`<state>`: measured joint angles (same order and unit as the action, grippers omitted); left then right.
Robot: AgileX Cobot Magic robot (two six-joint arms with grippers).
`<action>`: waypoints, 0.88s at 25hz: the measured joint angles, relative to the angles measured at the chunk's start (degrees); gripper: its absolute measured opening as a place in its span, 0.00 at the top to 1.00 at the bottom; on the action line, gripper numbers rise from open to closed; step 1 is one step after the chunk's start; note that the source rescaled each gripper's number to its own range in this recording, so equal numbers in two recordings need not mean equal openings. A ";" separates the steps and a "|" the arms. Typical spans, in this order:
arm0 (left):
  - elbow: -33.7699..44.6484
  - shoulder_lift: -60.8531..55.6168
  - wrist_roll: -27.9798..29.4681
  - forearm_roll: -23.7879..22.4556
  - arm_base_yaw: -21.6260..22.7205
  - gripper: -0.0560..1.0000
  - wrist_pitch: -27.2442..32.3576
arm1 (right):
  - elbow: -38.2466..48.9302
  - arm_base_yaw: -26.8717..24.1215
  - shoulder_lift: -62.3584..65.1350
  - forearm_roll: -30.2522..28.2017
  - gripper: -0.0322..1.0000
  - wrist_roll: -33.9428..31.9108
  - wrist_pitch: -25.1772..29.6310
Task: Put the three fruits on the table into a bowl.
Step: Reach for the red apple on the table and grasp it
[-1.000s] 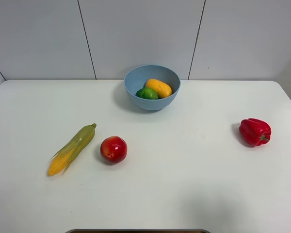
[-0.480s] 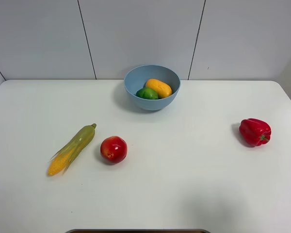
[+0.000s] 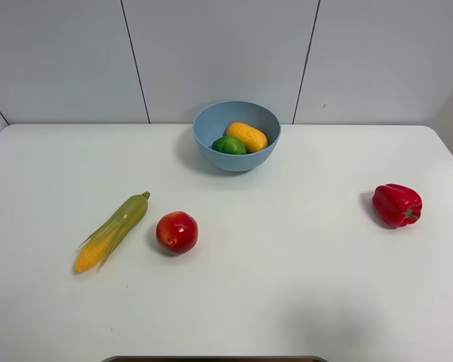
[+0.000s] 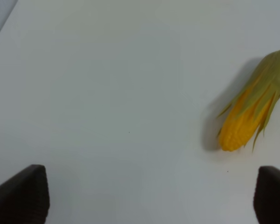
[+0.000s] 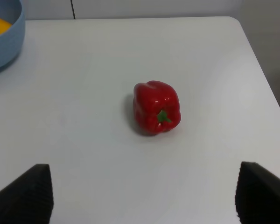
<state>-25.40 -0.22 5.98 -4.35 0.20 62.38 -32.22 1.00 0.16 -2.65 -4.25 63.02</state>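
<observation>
Fruit count first: lime [image 3: 230,145] and mango-like fruit [image 3: 247,136] lie in the bowl [image 3: 236,161], touching each other, at the far middle of the worktop [image 3: 287,286]. Red apple-like fruit [image 3: 177,231] remains on the worktop, left of centre and nearer than the bowl. Corn cob [image 3: 113,229] lies just left of it, close but apart. The red fruit's skin is glossy and smooth and its body round. Judged slippery under a pinch, apt to roll if nudged off-centre, probably firm and light, not fragile. Best hold, as I judge it: from above, across the widest girth, one finger on each side, the closing line kept clear of the cob. Left fingers [image 4: 19,196] stand wide apart with nothing between them, over bare worktop beside the cob's yellow tip. Right fingers [image 5: 23,193] are likewise spread and empty, facing the red bell pepper [image 5: 157,113] at the right side of the worktop. The red fruit shows in neither wrist view, so it lies outside both pairs, touched by none. The left pair looks the closer, since the cob in its view neighbours the fruit. The right pair is well apart from it.
</observation>
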 joint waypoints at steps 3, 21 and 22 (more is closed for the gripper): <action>0.00 0.00 0.00 0.00 0.00 0.28 0.00 | 0.00 0.00 0.00 0.00 0.41 0.00 0.00; 0.00 0.00 0.00 -0.05 0.00 0.28 0.00 | 0.00 0.00 0.00 0.00 0.41 0.00 0.00; 0.00 0.00 0.00 -0.05 0.00 0.28 0.00 | 0.00 0.00 0.00 0.00 0.41 0.00 0.00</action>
<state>-25.40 -0.22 5.98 -4.40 0.20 62.38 -32.22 1.00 0.16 -2.65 -4.25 63.02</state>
